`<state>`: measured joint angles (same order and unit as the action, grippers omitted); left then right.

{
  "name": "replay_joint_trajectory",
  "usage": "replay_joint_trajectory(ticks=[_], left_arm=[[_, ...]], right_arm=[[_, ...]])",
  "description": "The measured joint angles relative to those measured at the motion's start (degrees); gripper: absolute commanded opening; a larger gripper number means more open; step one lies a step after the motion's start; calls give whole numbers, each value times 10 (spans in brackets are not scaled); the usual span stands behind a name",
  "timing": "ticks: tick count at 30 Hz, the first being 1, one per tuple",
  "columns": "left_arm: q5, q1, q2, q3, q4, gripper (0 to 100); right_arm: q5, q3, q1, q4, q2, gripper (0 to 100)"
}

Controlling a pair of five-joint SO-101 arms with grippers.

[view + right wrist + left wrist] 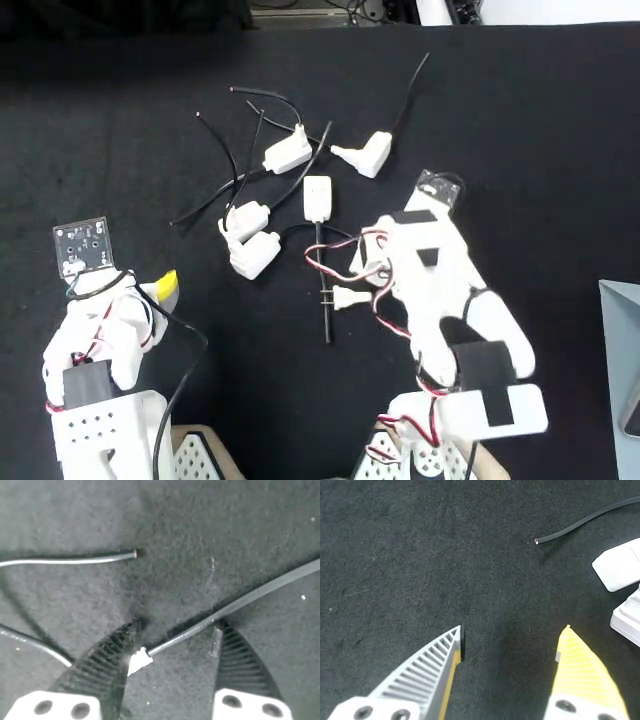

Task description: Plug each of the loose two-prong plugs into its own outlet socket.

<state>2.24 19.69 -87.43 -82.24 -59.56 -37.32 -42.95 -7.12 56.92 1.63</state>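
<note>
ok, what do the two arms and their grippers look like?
Left arm and right arm: white plastic, red-and-white wires, black patches. A black cable runs along the left one. Left gripper: one pale grey ribbed finger, one yellow. Right gripper: two dark ribbed fingers on white bases.

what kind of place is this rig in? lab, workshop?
Probably a robotics lab bench: a black-covered table, the left arm and right arm side by side, and white plugs with cut-off cords laid out as practice pieces.

Tabletop (120,120): outlet sockets (288,152) clustered at centre; two-prong plug (347,297) at their 5 o'clock, just beside right arm (430,270); left pincer (514,630) at 8 o'clock, well apart.
</note>
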Motion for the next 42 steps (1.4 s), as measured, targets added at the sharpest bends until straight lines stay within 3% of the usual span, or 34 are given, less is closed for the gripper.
replay_joint_trajectory(ticks=[5, 16, 26, 31, 42], left_arm=[[0, 0, 0, 0, 0, 300], [0, 0, 0, 0, 0, 300], [0, 0, 0, 0, 0, 300], [0, 0, 0, 0, 0, 300], [0, 0, 0, 0, 0, 300]], right_arm=[[-3, 7, 3, 5, -15, 6], [33, 5, 45, 6, 64, 14], [216, 5, 69, -49, 156, 18], [282, 5, 25, -91, 149, 193], [309, 1, -6, 27, 188, 165]])
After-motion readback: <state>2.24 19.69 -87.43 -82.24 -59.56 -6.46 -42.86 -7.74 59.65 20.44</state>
